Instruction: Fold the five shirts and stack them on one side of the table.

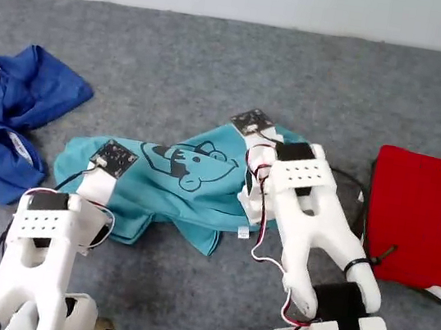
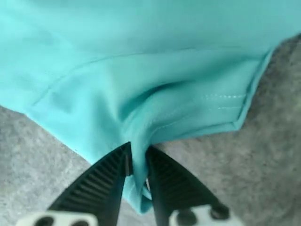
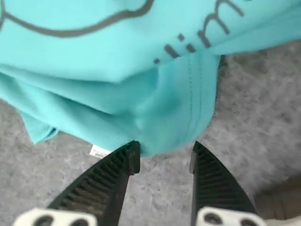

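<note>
— Teal cotton is the job in hand: the teal shirt [image 1: 184, 183] lies in the middle of the high view, print up, on the grey table [image 1: 219, 65].

— Which way does it run?

— Its long axis goes across the frame, left to right, with the right end a little higher. One arm sits at each end.

— And the claws?

— The left claw [image 2: 137, 151] is pressed together on a ridge of cloth near the shirt's left end, with the fabric drawn into a pleat between the jaws. The right claw [image 3: 164, 149] is spread. The rounded edge at the shirt's right end just reaches between its tips, and nothing is pinched there.

— So the right side is the one to settle.

— I'd judge so. The cloth lies straight ahead of that claw, so it likely needs to go a touch deeper and close before both ends can be lifted together. If it closes too shallow, it may catch only one layer.

— Anything near it?

— A white tag [image 3: 99, 151] lies just beside one jaw, at the shirt's lower edge. Further out, a crumpled blue shirt [image 1: 12, 113] sits at the left of the frame, well apart. A folded red shirt [image 1: 420, 216] lies at the right edge, nearer the right arm, and that is probably the stacking side.
</note>
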Tool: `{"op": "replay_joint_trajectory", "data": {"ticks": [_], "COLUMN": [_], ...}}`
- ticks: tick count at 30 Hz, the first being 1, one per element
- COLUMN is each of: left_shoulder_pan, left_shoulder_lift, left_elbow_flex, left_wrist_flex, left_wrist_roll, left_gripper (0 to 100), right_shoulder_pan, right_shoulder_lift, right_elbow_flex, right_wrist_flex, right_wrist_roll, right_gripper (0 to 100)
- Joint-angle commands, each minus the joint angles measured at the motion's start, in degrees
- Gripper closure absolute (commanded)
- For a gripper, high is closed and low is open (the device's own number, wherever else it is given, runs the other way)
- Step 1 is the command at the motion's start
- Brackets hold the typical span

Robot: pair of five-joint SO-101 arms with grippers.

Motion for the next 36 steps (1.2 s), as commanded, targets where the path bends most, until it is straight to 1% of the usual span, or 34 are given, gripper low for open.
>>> {"op": "replay_joint_trajectory", "data": {"ticks": [1, 6, 11, 17, 19, 22, 24, 26, 30, 33, 36], "left_shoulder_pan": [0.35, 0.35, 0.35, 0.35, 0.35, 0.35, 0.35, 0.35, 0.44, 0.44, 0.44], "left_shoulder_lift": [-1.32, -1.32, -1.32, -1.32, -1.32, -1.32, -1.32, -1.32, -1.41, -1.41, -1.41], "left_elbow_flex": [0.40, 0.57, 0.57, 0.57, 0.57, 0.57, 0.57, 0.48, -1.36, -5.49, -12.26], "left_wrist_flex": [0.18, 0.18, 0.18, 0.18, 0.18, 0.18, 0.18, 0.18, 0.62, 4.13, 10.11], "left_wrist_roll": [0.62, 0.62, 0.62, 0.70, 0.70, 0.70, 0.70, 0.70, 0.79, 0.79, 0.79], "left_gripper": [99, 99, 99, 99, 99, 99, 99, 99, 99, 99, 99], "right_shoulder_pan": [-0.48, 0.04, 2.42, 2.59, 2.51, 2.59, 2.68, 2.68, 2.59, 2.68, 2.68], "right_shoulder_lift": [-2.24, -2.24, -2.15, 2.95, 5.67, 8.13, 8.75, 8.31, 7.52, 6.11, 3.74], "right_elbow_flex": [2.37, 7.74, 11.16, 13.01, 12.66, 10.20, 8.35, 7.03, 1.14, -4.48, -10.29], "right_wrist_flex": [-4.00, -11.65, -17.63, -18.95, -18.95, -17.36, -15.34, -13.67, -7.16, -1.27, 4.18], "right_wrist_roll": [0.00, 0.00, 0.00, 0.44, 0.53, 0.62, 0.62, 0.79, 3.96, 4.57, 4.57], "right_gripper": [81.6, 81.6, 81.6, 81.8, 86.3, 99.5, 97.6, 98.3, 98.8, 98.8, 98.8]}}
